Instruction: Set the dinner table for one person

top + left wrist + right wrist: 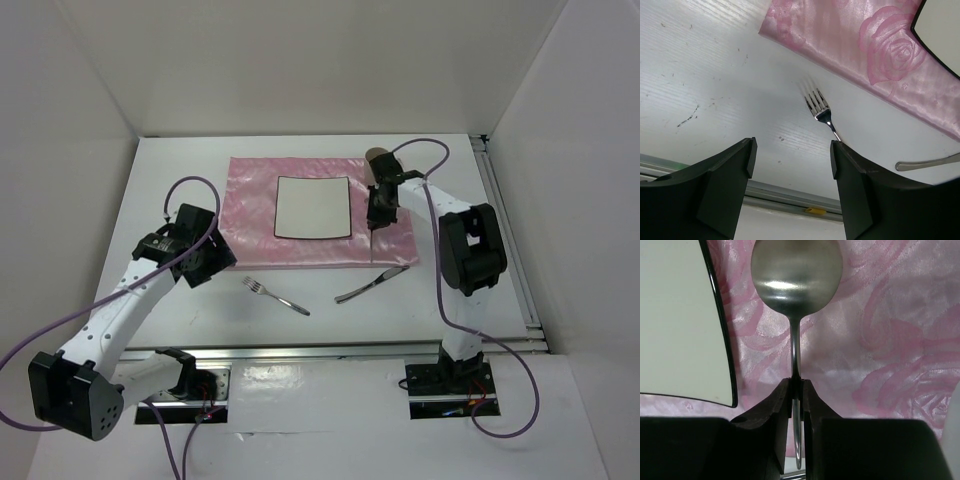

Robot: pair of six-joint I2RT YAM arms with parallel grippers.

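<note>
Left tool (791, 155): fingers apart with nothing between them, held above the table (180, 180).
Right tool (796, 385): clamped on the handle of a spoon (796, 275).
Spoon: handle pinched between the right tool's fingers, bowl out ahead of the fingertips, over the pink rose-patterned cloth (250, 210).
Table: beneath both tools, carrying the cloth and cutlery.
Cloth: directly under the right tool; ahead and to the right of the left tool.
White square plate (680, 315): on the cloth, just left of the right tool's spoon.
Fork (819, 107): on bare table just ahead of the left tool's fingers, tines pointing away from it.
Knife (372, 284): on bare table, right of the fork, behind the right tool, near the cloth's edge.
</note>
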